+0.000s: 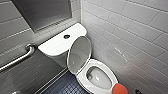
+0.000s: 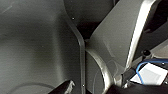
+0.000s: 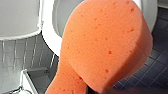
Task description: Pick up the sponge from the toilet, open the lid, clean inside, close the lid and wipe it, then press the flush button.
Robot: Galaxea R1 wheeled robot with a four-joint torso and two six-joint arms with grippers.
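Note:
The white toilet (image 1: 82, 80) stands in a corner with its lid (image 1: 79, 53) raised and leaning back against the tank (image 1: 53, 46). The bowl is open, with water at the bottom. The dark round flush button (image 1: 66, 36) sits in the middle of the tank top. The orange-red sponge (image 1: 120, 88) hangs just past the front rim of the bowl, at the lower right of the head view. In the right wrist view the sponge (image 3: 105, 47) looms large, with my right gripper shut on its lower end, and the bowl rim (image 3: 50, 35) lies behind it.
A white tiled wall (image 1: 130, 32) runs close along the toilet's right side. A metal grab bar (image 1: 25, 56) is fixed to the grey wall on the left. Dark small-tiled floor (image 1: 63, 87) lies left of the bowl. A dark framed panel (image 1: 42, 12) hangs above the tank.

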